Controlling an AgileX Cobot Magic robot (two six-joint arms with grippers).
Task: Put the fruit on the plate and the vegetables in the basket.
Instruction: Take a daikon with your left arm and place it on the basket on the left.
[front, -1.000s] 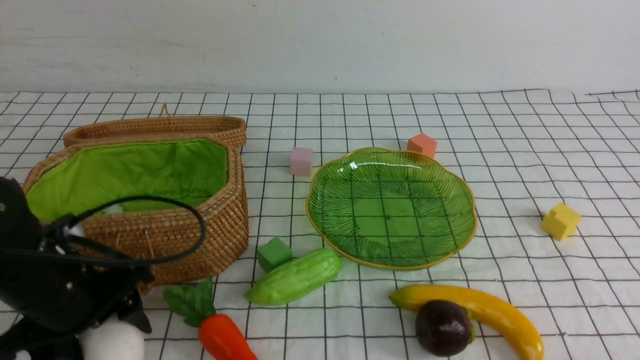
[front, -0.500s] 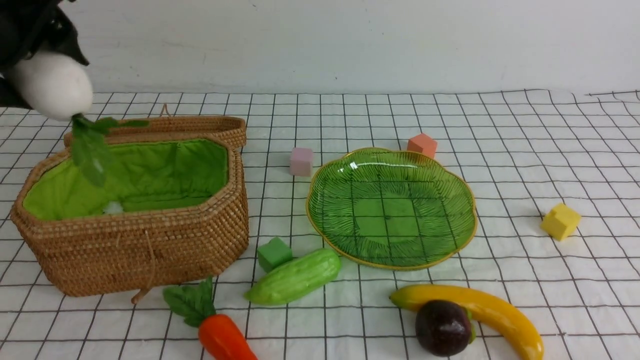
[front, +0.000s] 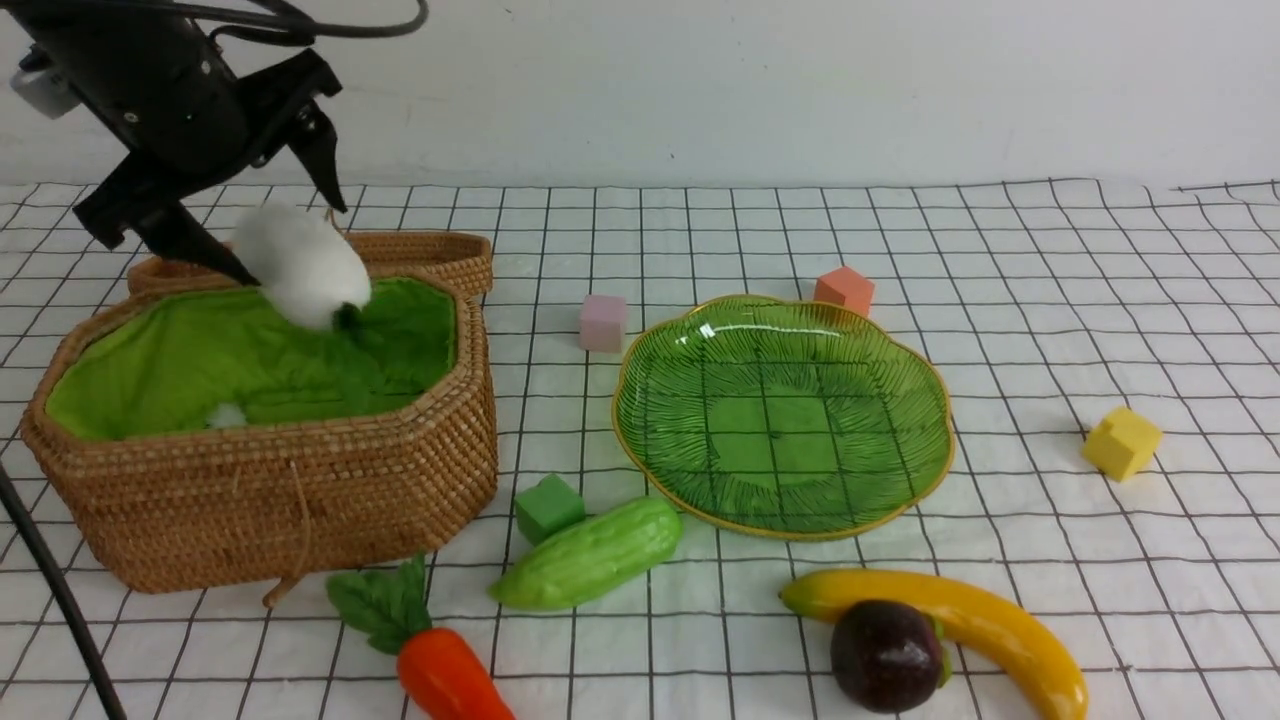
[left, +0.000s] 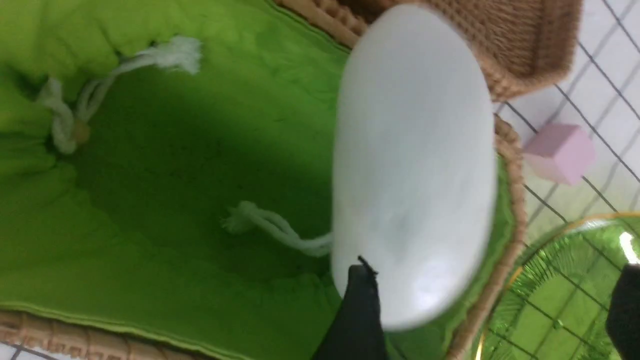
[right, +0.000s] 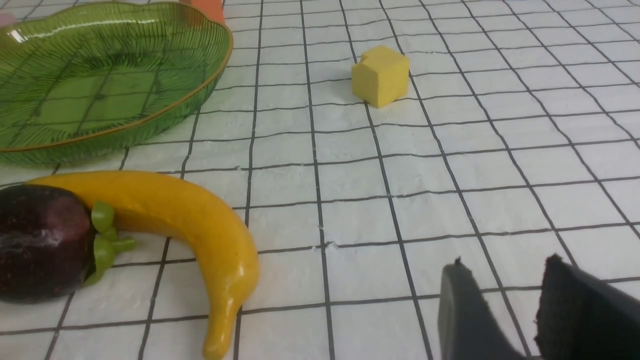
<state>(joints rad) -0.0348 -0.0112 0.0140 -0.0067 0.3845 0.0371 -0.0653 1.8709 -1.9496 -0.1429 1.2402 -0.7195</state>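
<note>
**Radish loose over the basket**

In front of the basket (front: 300, 500) and to its right, the carrot (front: 440, 670), gourd (front: 590, 555), banana (front: 960, 625) and purple fruit (front: 885, 655) lie unmoved. The right gripper (right: 505, 260) is narrowly parted and holds nothing. The left gripper (front: 294, 243) has swung from low in front of the basket's left part to above its far side. Its jaws are spread wide. The blurred radish (front: 300, 265) is between them, with one finger beside it and the other well clear.

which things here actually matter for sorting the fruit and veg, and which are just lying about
Belong to the job: white radish, green gourd, carrot, banana, dark purple fruit, green leaf plate, wicker basket.

Just lying about: pink cube, orange cube, yellow cube, green cube.
</note>
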